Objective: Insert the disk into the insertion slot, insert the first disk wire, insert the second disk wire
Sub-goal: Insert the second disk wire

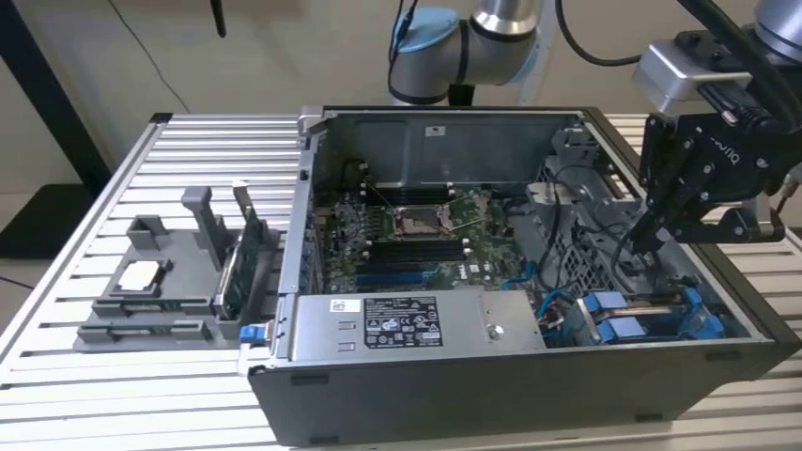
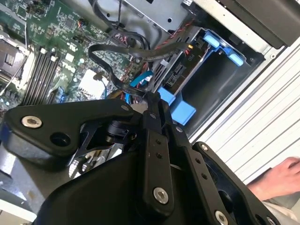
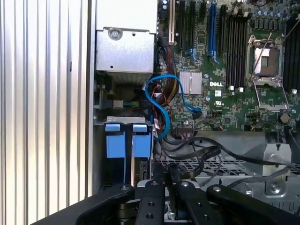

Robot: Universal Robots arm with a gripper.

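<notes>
The end effector [image 1: 656, 246] hung inside the open computer case [image 1: 439, 117], at the case's end on the exterior view's right, just above the drive bay. Its fingers [image 2: 152, 101] stood close together, their tips on the black flat cable [image 2: 112, 49] that looped over the motherboard [image 1: 414, 240]; whether they actually pinched the cable I cannot tell. Just below and beside the tips, the disk [image 2: 180, 75] sat in its slot in the bay, its bright blue carrier showing as tabs in both wrist views and as blue handles [image 1: 621, 315] in the case's near corner on the exterior view's right. A blue data cable [image 3: 161, 101] curled between the bay and the motherboard. The grey power supply [image 1: 408, 324] lay along the case's near wall. The case rested on a ribbed metal worktop [image 1: 188, 141]; a grey fixture tray [image 1: 157, 291] with parts stood near the worktop's edge on the exterior view's left. A person's hand [image 2: 276, 180] rested on the worktop outside the case in the second wrist view.
</notes>
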